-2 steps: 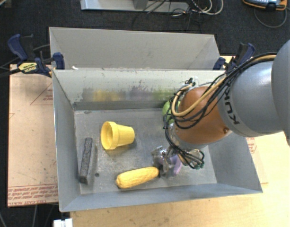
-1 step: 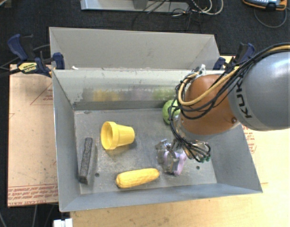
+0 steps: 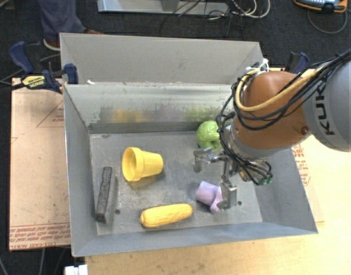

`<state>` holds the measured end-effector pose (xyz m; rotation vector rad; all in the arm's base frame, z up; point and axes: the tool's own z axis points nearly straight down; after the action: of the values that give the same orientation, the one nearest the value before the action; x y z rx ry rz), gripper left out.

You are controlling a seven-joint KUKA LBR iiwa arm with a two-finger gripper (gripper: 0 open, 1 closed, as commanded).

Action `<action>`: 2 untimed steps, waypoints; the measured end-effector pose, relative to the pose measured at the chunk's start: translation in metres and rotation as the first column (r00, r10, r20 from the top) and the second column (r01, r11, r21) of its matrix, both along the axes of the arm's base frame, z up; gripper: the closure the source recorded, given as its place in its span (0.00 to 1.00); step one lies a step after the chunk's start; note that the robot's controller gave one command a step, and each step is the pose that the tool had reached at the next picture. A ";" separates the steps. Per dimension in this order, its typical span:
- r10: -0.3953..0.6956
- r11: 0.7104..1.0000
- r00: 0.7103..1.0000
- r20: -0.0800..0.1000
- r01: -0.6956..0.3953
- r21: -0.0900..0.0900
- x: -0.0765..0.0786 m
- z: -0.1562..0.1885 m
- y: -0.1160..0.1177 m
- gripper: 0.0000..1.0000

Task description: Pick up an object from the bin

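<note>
The hand [image 3: 214, 178], fingers apart, hangs over a small lilac piece [image 3: 205, 192] lying slantwise toward the bin's near-right corner.

The arm [image 3: 338, 105] bears large black letters on its grey casing, running down it sideways. Of these "KUK" can be read, at the right of the camera view, where the word is cut off

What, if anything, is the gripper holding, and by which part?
Nothing is held. The gripper stands open; a small purple toy lies loose beside one of its fingers.
</note>
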<state>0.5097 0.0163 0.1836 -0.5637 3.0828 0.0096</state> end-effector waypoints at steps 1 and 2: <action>0.000 1.000 1.000 0.000 0.000 0.000 0.000 0.000 0.000 0.00; 0.047 0.999 0.999 0.009 -0.047 0.000 -0.006 -0.031 0.004 0.00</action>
<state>0.5032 0.0206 0.1527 -0.6340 3.0600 0.0071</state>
